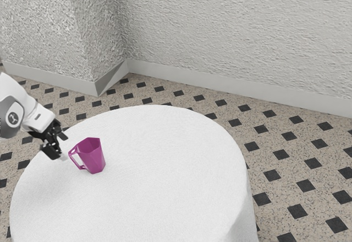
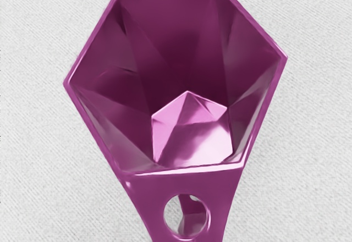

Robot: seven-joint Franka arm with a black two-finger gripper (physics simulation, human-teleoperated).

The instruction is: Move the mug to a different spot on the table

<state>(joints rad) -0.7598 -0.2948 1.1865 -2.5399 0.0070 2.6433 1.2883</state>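
A purple six-sided mug (image 1: 92, 154) stands upright on the round white table (image 1: 165, 159), near the edge at the exterior view's left. Its flat handle (image 1: 75, 157) points toward my gripper (image 1: 57, 143). The gripper hangs just beside the handle, on the exterior view's left, and is open with nothing between its black fingers. In the wrist view I look down into the mug (image 2: 181, 82), which is empty. The handle (image 2: 184, 209), with its round hole, is the part closest to my hand.
The table's white cloth (image 2: 38, 170) lies bare around the mug and stretches toward the exterior view's right (image 1: 187, 181). Beyond the table's edge lie a checkered floor (image 1: 286, 143) and a rough grey wall (image 1: 231, 27).
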